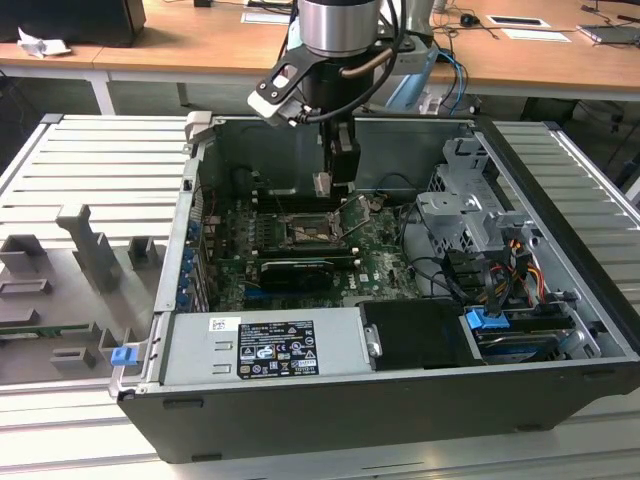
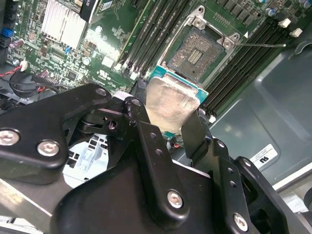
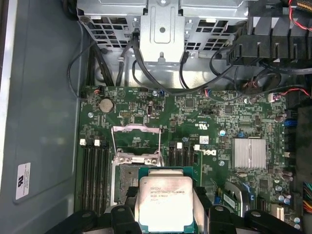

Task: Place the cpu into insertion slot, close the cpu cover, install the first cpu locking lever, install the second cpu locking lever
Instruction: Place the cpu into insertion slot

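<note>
My gripper (image 1: pixel 334 172) hangs inside the open computer case, shut on the cpu (image 1: pixel 322 184). The cpu (image 3: pixel 163 200) is a small square chip with a dull silver top (image 2: pixel 170 102), pinched at its edges between the black fingers (image 2: pixel 195 130). It hovers above the board, partly over the near edge of the insertion slot (image 3: pixel 126 181), a dark square socket with a metal rim (image 2: pixel 197 51) (image 1: pixel 305 232). The cpu cover (image 3: pixel 136 139) stands swung open beyond the slot. Thin wire levers (image 3: pixel 160 146) stick up beside it, and one (image 2: pixel 263 45) shows in the second wrist view.
Black memory slots (image 3: pixel 95 168) flank the socket on both sides. A long black card (image 1: pixel 295 272) lies across the board in front of it. A finned heatsink (image 3: pixel 249 152), a drive cage (image 1: pixel 465 205) with cables, and the power supply (image 1: pixel 265 345) crowd the case.
</note>
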